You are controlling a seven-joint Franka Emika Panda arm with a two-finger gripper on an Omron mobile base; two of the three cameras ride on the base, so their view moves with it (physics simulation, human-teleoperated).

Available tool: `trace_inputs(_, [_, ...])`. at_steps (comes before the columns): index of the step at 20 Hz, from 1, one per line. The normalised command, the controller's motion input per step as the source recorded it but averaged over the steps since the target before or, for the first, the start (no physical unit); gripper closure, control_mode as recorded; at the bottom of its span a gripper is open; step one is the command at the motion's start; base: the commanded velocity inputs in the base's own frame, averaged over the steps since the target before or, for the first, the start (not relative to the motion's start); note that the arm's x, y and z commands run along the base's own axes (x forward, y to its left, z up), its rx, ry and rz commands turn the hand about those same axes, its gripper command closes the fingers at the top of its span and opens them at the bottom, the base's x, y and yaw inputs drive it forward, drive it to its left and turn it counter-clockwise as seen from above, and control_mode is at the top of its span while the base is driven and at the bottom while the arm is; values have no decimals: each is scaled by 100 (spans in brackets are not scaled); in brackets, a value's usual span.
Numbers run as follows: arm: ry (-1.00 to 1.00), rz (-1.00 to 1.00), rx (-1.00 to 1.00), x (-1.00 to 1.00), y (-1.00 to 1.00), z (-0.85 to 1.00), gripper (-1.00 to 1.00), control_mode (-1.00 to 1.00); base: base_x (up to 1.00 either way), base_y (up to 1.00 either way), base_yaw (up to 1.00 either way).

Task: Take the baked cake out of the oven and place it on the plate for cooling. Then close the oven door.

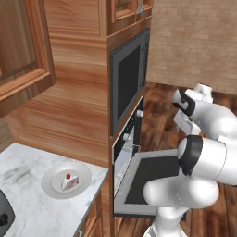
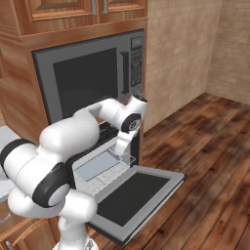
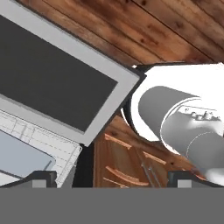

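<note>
The baked cake (image 1: 70, 181), a small white slice with a red berry on top, sits on the round white plate (image 1: 50, 184) on the marble counter. The oven (image 1: 127, 138) stands open, and its oven door (image 1: 152, 175) (image 2: 133, 196) (image 3: 48, 74) lies flat, dark glass facing up. Inside, a wire rack (image 2: 106, 178) carries a grey tray (image 2: 94, 169). My gripper (image 2: 124, 156) (image 3: 113, 179) hangs open well above the door, pointing down, with nothing between its fingertips (image 3: 43, 177).
A grey-framed microwave (image 1: 127, 76) (image 2: 93, 78) sits right above the oven in the wood cabinetry. The marble counter (image 1: 25, 194) runs left of the oven. Wooden floor (image 2: 205, 161) spreads to the right of the open door, and a brick wall stands behind.
</note>
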Motion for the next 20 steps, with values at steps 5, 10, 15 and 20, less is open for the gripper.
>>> trace_inputs(5, [0, -40, 0, 20, 3, -46, -100, -100, 0, 0, 0])
trace_inputs(10, [0, -24, 0, 29, 0, -45, -100, -100, 0, 0, 0])
trace_inputs(15, [-5, 15, 0, 42, 0, -55, -100, -100, 0, 0, 0])
trace_inputs(20, [-5, 43, 0, 57, 0, -63, -100, -100, 0, 0, 0])
